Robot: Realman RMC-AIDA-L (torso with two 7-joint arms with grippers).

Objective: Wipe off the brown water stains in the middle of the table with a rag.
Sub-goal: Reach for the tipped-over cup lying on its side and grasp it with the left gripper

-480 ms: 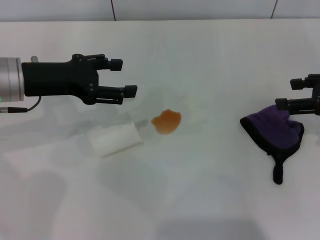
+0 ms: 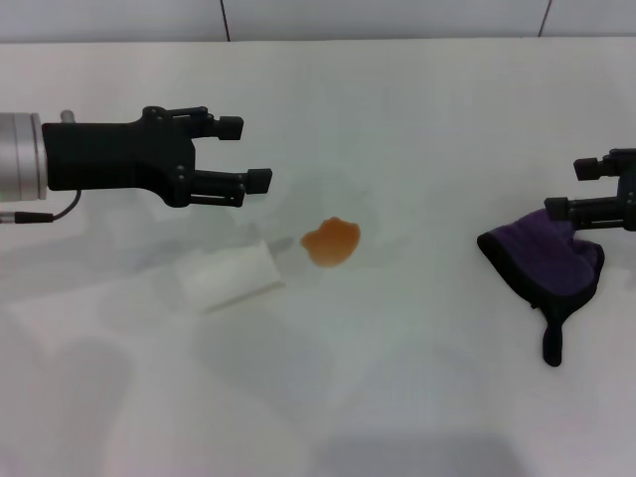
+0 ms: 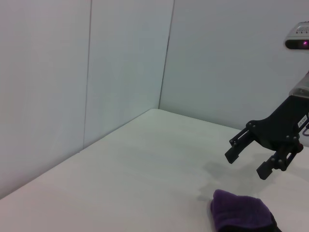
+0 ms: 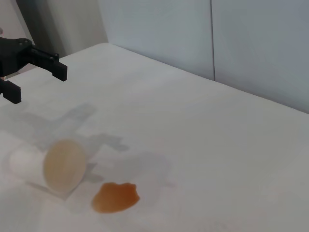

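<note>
Right gripper (image 2: 596, 189) spread wide, just above rag (image 2: 545, 260); brown water stains (image 2: 331, 241) well apart toward table (image 2: 417, 378) centre. Left gripper (image 2: 243, 154) open.

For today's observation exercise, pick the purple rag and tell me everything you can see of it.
The rag is a soft, dark purple cloth with black edging and a short black strap-like tail trailing toward the robot. It lies bunched and humped rather than flat on the white table, on the robot's right side, well apart from the brown water stains. The right gripper, open, is just beyond it at its far edge; whether it touches the cloth cannot be told.
</note>
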